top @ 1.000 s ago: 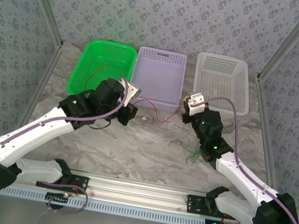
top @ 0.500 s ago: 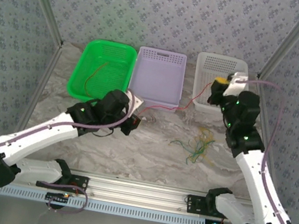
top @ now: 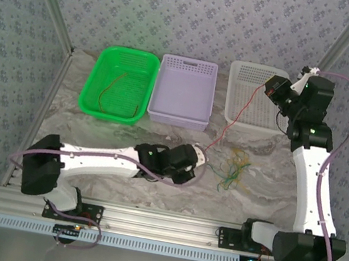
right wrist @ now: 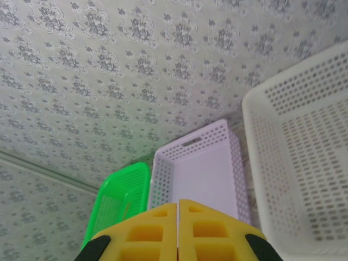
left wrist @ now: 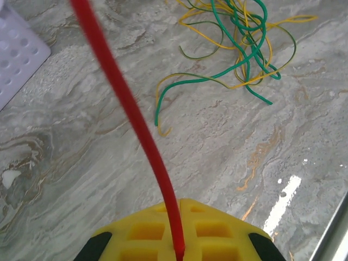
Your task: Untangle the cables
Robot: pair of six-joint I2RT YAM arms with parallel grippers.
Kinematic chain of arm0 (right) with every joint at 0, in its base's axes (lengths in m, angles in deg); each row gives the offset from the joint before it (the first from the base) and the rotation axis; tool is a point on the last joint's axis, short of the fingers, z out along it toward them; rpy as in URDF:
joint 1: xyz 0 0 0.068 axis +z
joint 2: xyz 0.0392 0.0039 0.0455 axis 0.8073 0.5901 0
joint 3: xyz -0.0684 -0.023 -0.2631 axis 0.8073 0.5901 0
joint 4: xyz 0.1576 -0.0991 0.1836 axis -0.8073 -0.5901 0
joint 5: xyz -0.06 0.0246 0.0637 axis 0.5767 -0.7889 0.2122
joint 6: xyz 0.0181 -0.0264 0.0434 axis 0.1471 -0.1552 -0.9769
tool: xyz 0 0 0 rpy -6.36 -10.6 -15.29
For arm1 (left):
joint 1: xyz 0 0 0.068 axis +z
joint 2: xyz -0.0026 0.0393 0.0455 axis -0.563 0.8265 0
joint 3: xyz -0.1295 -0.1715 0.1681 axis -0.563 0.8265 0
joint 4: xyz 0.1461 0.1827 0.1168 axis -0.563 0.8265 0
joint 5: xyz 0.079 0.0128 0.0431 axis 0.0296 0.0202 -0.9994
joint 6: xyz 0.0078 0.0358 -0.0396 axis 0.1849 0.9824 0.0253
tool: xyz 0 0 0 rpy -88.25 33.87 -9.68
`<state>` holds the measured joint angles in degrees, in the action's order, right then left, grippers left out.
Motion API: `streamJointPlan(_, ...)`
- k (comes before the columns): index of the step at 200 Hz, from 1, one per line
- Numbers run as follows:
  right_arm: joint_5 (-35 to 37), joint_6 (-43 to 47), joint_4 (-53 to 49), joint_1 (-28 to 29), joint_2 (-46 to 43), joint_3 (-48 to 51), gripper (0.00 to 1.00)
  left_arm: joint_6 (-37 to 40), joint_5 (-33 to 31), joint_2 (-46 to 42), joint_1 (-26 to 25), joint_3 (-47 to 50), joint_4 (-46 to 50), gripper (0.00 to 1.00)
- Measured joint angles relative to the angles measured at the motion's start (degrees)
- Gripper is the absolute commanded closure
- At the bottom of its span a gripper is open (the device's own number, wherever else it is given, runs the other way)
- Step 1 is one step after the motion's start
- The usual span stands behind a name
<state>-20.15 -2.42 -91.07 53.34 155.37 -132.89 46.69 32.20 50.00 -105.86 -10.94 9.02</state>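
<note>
A red cable (top: 230, 123) runs in a loose curve from the table up to the back right. My left gripper (top: 202, 155) lies low at the table's middle, shut on the cable's lower end. In the left wrist view the red cable (left wrist: 125, 103) comes out between the closed yellow pads of that gripper (left wrist: 179, 207). My right gripper (top: 271, 90) hangs above the white basket (top: 251, 117), shut on the upper end. In the right wrist view its jaws (right wrist: 178, 205) are pressed together and the cable is hidden. A tangle of yellow and green cables (top: 235, 168) (left wrist: 242, 43) lies just right of the left gripper.
Three baskets line the back: a green basket (top: 98, 83) with a red-orange cable (top: 109, 89) in it, a purple basket (top: 180, 115), and the white one. The right wrist view also takes in the purple basket (right wrist: 196, 179) and the green basket (right wrist: 122, 196).
My right gripper has risen from near the white basket's front left corner to above the basket, drawing the red cable out. My left arm has swung down and right, near the tangle.
</note>
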Motion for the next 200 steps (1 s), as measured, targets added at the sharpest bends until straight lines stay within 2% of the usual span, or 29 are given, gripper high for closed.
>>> streamJointPlan(34,-3.02,-4.72,-0.24,-1.57,0.39,-0.22,1.00,1.60,-4.52,5.90,-2.67,-3.37,-0.02,1.00)
streamJointPlan(78,-5.46,-7.82,-0.24,-2.86,0.94,-0.24,1.00,2.84,-7.89,6.69,-2.80,-3.72,0.11,1.00)
streamJointPlan(117,-4.74,-5.73,0.22,0.48,-0.13,-0.09,1.00,3.04,-9.25,6.58,-2.64,-4.55,1.20,1.00)
streamJointPlan(136,-3.91,-4.59,1.18,2.82,-2.12,1.38,1.00,2.99,-9.01,5.75,-1.99,-4.57,1.70,0.92)
streamJointPlan(156,-3.04,-3.74,2.03,4.83,-3.61,2.67,1.00,2.71,-8.57,3.52,-1.18,-4.57,1.99,0.79)
streamJointPlan(185,-1.53,-2.82,2.86,7.52,-3.72,2.75,1.00,2.23,-8.11,-1.90,-0.50,-3.96,1.84,0.60)
streamJointPlan(200,-1.01,-2.56,3.15,8.70,-3.58,2.64,1.00,1.97,-7.67,-5.64,-0.50,-2.14,1.64,0.54)
